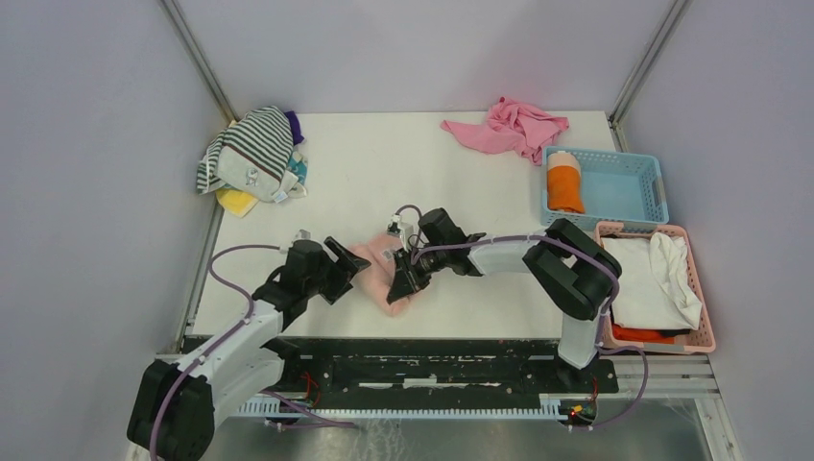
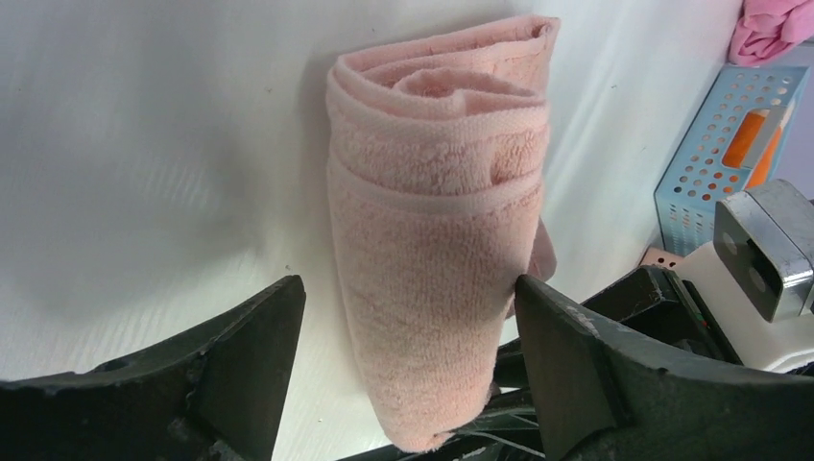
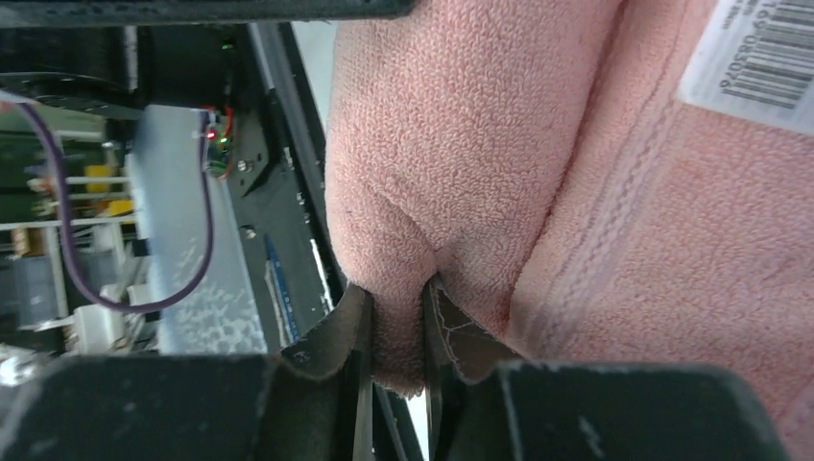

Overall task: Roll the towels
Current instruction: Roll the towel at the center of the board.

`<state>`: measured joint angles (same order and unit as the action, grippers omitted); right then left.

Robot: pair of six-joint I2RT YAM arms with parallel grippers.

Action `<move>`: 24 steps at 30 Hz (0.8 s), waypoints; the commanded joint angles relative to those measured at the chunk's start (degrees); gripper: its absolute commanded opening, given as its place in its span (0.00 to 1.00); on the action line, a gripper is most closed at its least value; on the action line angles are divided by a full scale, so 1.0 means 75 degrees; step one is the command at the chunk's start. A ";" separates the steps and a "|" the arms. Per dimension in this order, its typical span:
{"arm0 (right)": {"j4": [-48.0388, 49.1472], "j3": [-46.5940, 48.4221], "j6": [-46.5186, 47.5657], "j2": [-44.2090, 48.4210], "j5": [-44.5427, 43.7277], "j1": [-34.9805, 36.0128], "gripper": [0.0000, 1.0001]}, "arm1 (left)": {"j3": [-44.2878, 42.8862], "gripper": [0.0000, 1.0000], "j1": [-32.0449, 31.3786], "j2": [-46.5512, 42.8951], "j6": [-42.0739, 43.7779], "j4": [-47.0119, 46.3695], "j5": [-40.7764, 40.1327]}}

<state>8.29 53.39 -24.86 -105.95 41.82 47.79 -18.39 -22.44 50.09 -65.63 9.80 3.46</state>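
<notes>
Near the front of the smooth white bench, a pink towel of looped terry is seen rolled into a thick, soft cylinder with a spiral end. It is flanked by the left gripper, whose dark fingers are spread wide on either side. A fold of the cloth is pinched tight by the right gripper, beside a white barcode label. Farther right, a rolled orange towel is laid in a perforated blue plastic basket.
</notes>
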 commanded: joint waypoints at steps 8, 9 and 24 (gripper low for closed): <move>-0.0200 -0.0262 -0.0877 -0.1208 0.1260 -0.0338 0.11 | -0.0337 0.83 0.0198 0.1308 0.0518 -0.1095 -0.0120; -0.0244 -0.0246 -0.0877 -0.1256 0.1240 -0.0363 0.11 | -0.0331 0.80 0.0202 0.1477 0.0574 -0.1125 -0.0186; -0.2022 -0.0155 0.0119 0.0742 -0.1595 -0.0009 0.49 | 0.0354 0.60 0.0204 0.2978 0.0680 -0.1829 -0.0256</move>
<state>6.17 53.65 -29.65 -106.21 45.43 44.84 -18.87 -21.56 70.57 -63.72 -9.13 6.92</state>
